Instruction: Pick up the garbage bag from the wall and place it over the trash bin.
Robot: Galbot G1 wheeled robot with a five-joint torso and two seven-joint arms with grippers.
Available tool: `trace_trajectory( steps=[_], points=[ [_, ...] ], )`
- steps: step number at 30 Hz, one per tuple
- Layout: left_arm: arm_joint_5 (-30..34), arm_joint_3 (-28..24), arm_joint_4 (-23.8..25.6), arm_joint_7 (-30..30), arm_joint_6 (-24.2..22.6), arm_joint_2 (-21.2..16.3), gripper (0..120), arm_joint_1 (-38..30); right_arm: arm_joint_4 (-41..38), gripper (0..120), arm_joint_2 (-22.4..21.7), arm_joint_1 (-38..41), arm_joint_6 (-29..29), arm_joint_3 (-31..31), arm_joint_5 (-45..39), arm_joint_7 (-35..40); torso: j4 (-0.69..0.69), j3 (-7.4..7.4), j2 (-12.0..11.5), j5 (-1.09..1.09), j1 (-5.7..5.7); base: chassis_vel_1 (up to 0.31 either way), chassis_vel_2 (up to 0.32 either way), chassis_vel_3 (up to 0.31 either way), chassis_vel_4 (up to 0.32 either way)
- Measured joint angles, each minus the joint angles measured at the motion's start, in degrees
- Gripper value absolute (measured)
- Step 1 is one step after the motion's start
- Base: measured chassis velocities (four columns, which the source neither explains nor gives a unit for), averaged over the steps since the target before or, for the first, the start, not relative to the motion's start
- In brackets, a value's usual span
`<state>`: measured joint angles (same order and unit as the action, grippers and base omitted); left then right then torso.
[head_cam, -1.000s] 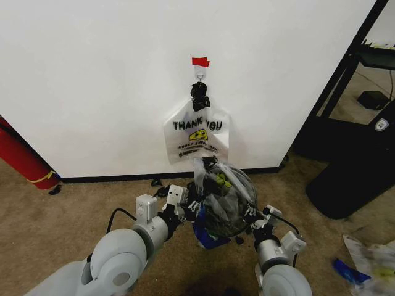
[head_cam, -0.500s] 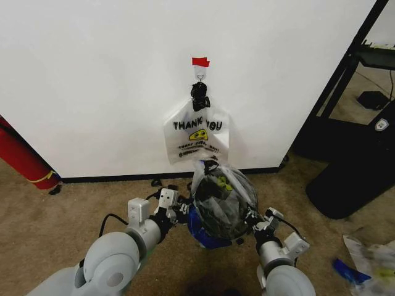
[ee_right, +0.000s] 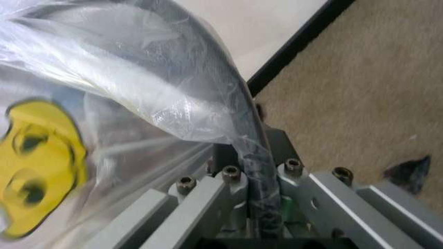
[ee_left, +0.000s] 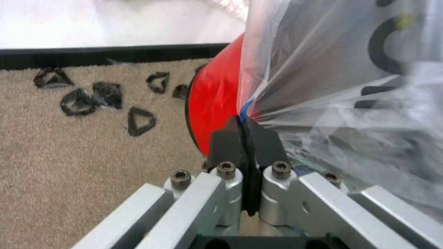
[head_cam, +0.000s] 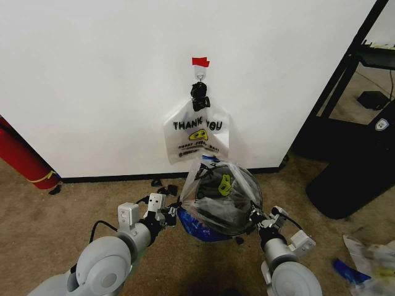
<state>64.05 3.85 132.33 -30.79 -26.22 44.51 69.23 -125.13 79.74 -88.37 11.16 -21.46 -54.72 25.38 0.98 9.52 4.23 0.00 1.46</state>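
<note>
In the head view, the garbage bag (head_cam: 217, 197) is seen stretched between the two grippers, low in front of the wall (head_cam: 111, 80) and above the carpet floor (head_cam: 74, 203). Its translucent film bulges upward, a yellow smiley print faces the camera, and a blue panel shows along its lower edge. The dark shape of the trash bin (head_cam: 213, 209) is seen through the film, so the bag lies draped over it. The left gripper (head_cam: 173, 208) is placed at the bag's left edge and the right gripper (head_cam: 254, 217) at its right edge, both well above the floor. On the wall behind, a whitish "THANK YOU" bag (head_cam: 197, 132) is hung from a small hook (head_cam: 199, 75) beneath a red tape scrap (head_cam: 200, 61). A red cylinder (head_cam: 21, 157) is leaned against the wall at far left, and a black rack (head_cam: 352, 117) stands at right.

In the left wrist view, the left gripper (ee_left: 244, 136) is shown with its jaws pressed together on a pinched fold of the garbage bag (ee_left: 332, 78). The red base of the trash bin (ee_left: 215, 111) sits just beyond the jaws. Black plastic scraps (ee_left: 97, 96) are scattered on the carpet near the black baseboard (ee_left: 104, 54).

In the right wrist view, the right gripper (ee_right: 253, 155) is shown with its jaws clamped on the dark rim of the trash bin, with the garbage bag's film over it. The smiley print (ee_right: 41, 166) is seen on the film beside it.
</note>
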Motion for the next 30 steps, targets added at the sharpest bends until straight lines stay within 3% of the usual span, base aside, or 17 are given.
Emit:
trace_trajectory(
  steps=[9,14,20,30],
  points=[
    [-3.1,-2.2,-6.6,2.8,5.0,3.9,0,-3.0,-1.7,0,0.2,-1.0,2.1,-1.2,-5.3,1.0,0.0,0.0,0.0,0.0,0.0,0.0,0.0,0.0,0.0],
    [-6.2,-4.3,-11.3,4.6,10.9,6.2,0,-5.9,-2.2,0,0.4,-1.6,3.0,-0.7,-5.5,0.4,0.02,0.0,0.0,-0.01,0.0,0.0,0.0,0.0,0.0],
    [-7.1,-3.3,-10.6,5.5,11.0,4.8,0,-3.6,-1.3,0,0.1,-1.1,2.7,-1.1,-4.7,0.4,-0.01,0.0,0.0,0.0,0.0,0.0,0.0,0.0,0.0],
    [-9.3,0.9,-6.7,5.4,8.5,2.1,33,1.1,0.9,0,0.0,0.7,2.0,-1.5,-4.1,1.4,0.0,0.0,0.0,-0.01,0.0,0.0,0.0,0.0,0.0]
  ],
)
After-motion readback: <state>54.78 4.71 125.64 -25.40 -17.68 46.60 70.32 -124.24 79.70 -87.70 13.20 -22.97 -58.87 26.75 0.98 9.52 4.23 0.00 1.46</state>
